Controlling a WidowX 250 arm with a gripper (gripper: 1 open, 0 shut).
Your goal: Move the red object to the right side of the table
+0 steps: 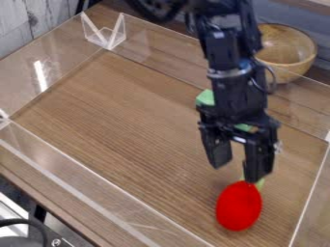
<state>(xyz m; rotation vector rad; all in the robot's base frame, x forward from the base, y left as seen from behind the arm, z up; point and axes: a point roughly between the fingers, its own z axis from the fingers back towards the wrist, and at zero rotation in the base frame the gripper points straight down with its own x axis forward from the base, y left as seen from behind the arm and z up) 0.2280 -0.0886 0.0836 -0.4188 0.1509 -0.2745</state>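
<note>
The red object [237, 206] lies free on the table [116, 111] near the front right corner, close to the clear wall. My gripper [238, 161] hangs above and slightly behind it, open, with nothing between its black fingers [214, 152]. There is a visible gap between the fingertips and the red toy. The arm rises from the gripper toward the top centre of the view.
A green block [206, 99] lies behind the arm, partly hidden by it. A round wooden bowl [290, 50] sits at the back right outside the wall. Low clear acrylic walls [52, 145] ring the tabletop, with a clear stand [103, 34] at the back left.
</note>
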